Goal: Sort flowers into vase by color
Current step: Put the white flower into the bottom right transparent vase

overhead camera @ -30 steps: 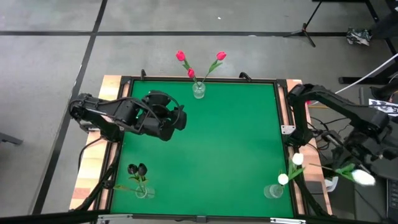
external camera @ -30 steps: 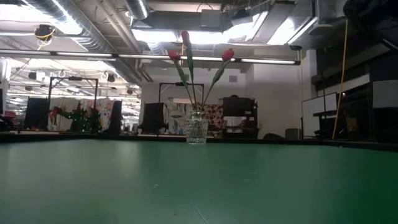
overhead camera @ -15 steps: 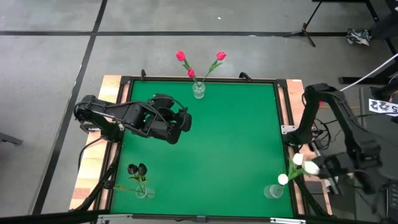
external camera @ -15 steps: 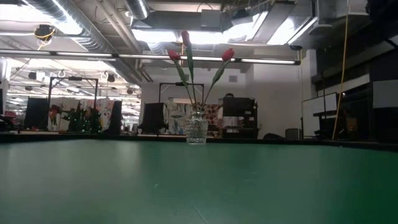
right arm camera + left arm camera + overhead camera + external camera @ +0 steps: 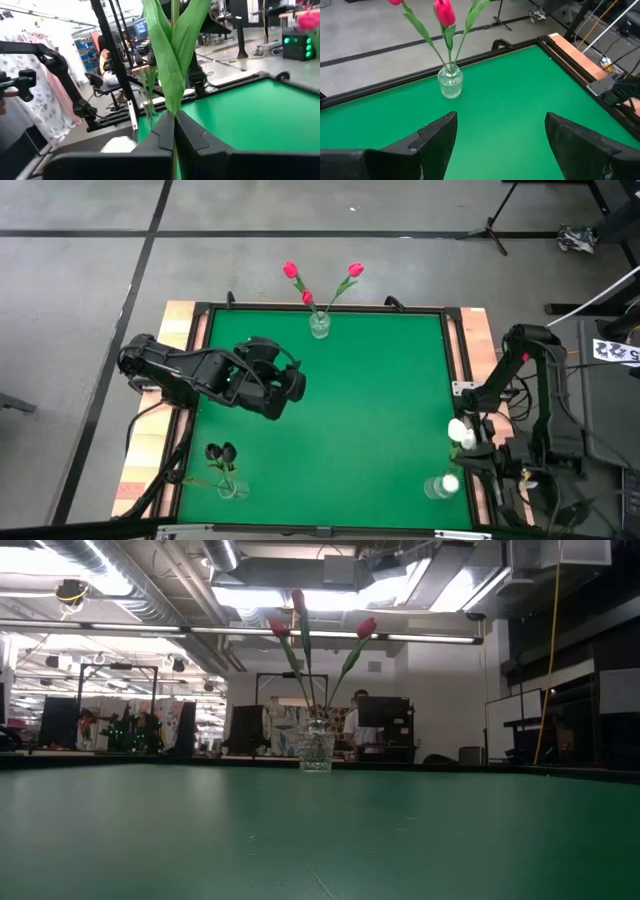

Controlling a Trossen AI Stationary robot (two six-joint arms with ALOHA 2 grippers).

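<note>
Green felt covers the table point(image 5: 350, 390), with three small glass vases at its edges: pink-red tulips point(image 5: 322, 280) at the far edge, near-black tulips point(image 5: 221, 452) at the near left corner, and the white-tulip vase point(image 5: 440, 486) at the near right corner. The right gripper point(image 5: 174, 131) hangs just beside that corner, fingers pressed shut on the stem of a white tulip point(image 5: 174, 55); the stem runs up between the fingers, leaves above them. From the fingers the vase mouth lies just inward over the table edge, so the stem should be brought upright above it, I judge. The left gripper point(image 5: 500, 135), fingers spread wide and holding nothing, hovers well apart over the table's left-middle.
</note>
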